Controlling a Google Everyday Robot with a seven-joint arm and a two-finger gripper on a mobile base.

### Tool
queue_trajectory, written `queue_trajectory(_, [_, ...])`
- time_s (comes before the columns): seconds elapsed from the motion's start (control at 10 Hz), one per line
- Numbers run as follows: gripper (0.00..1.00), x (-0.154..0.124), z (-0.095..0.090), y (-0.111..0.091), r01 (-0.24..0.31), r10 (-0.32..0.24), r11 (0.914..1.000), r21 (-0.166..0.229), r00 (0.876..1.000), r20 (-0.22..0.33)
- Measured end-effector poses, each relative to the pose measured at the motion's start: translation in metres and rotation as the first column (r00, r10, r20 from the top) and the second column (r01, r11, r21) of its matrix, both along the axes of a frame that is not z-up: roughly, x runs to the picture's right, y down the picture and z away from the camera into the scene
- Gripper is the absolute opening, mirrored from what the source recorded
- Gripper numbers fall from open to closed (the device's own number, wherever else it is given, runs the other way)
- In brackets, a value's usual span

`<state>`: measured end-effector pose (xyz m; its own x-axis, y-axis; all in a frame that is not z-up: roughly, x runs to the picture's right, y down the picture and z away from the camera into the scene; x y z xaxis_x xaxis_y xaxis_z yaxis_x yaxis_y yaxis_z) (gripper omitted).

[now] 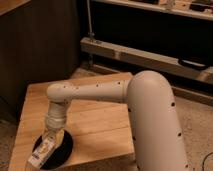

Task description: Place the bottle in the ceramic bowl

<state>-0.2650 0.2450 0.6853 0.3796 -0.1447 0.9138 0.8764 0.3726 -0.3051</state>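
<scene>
The gripper, whitish with darker marks on its label, is tilted over the ceramic bowl, its lower end reaching past the bowl's rim toward 7 o'clock and its upper end pointing toward 1 o'clock, up into the wrist. The gripper sits at the end of the robot's white arm, directly above the black glossy bowl at the counter's near left corner. Whether the fingers are clamped on the bottle or spread apart cannot be told from this view, since the wrist and gripper body hide them.

The arm reaches from the robot's large rounded body, at 3 o'clock of the bowl, leftward across the pale wooden counter, then bends downward at an elbow toward the bowl. The bowl rests on the counter close to its front edge.

Beyond the counter, at 12 o'clock, stands a dark wall panel; toward 1 o'clock a long metal rail runs along the speckled floor.
</scene>
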Motion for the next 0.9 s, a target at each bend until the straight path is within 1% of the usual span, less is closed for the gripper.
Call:
queue_trajectory(0.2, [0.0, 0.0001, 0.0001, -0.0002, -0.001, 0.001, 1.0, 0.0, 1.0, 0.0])
queue_trajectory(0.3, [0.03, 0.0001, 0.0001, -0.0002, -0.001, 0.001, 1.0, 0.0, 1.0, 0.0])
queue_trajectory(0.4, [0.11, 0.0002, 0.0001, -0.0002, 0.0, 0.0, 1.0, 0.0, 1.0, 0.0])
queue_trajectory(0.6, [0.34, 0.0003, 0.0002, -0.0003, -0.001, 0.001, 1.0, 0.0, 1.0, -0.001])
queue_trajectory(0.7, [0.42, 0.0003, 0.0002, -0.0003, -0.001, 0.001, 1.0, 0.0, 1.0, -0.001])
queue_trajectory(0.8, [0.54, 0.0002, 0.0002, -0.0003, -0.001, 0.001, 1.0, 0.0, 1.0, -0.001])
queue_trajectory(0.9, [0.64, 0.0002, 0.0002, -0.0003, -0.001, 0.001, 1.0, 0.0, 1.0, -0.001])
